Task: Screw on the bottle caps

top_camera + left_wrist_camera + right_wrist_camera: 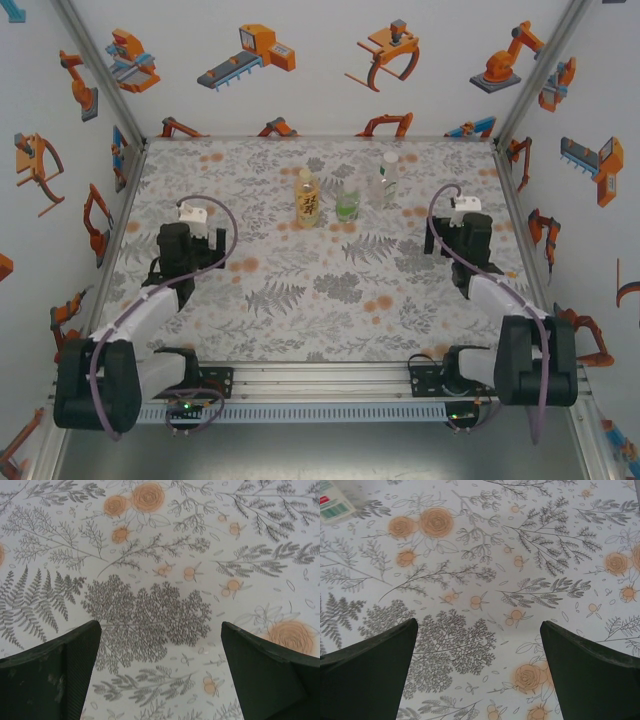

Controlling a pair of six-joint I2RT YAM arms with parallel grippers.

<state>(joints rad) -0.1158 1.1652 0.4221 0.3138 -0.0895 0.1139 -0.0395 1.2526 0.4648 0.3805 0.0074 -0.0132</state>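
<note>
Plainly both pincers stand wide and hold nothing. The left pincer (160, 630) and the right pincer (479, 627) each hang over bare flowered table (300, 300), with only the printed cloth between the jaws.

The bottles stand in a loose row ahead of and between the two. The amber bottle (307, 200) is ahead and to the right of the left pincer, well apart from it. The green cup (347, 207) is just beside the amber bottle. The clear bottle (388, 182) is ahead and to the left of the right pincer, the nearest to it. A corner of printed label (332, 502) shows ahead-left of the right pincer, probably that bottle's. Whether the caps already sit on the necks is too small to tell.

By my judgement these are light, thin-walled plastic. They would tip at a nudge, dent under a hard squeeze, and be slick on the unlabelled parts. One pincer should hold a bottle at mid-body, on the label where there is one. The other should take the cap by its rim, squarely from above, so the thread does not cross.
</note>
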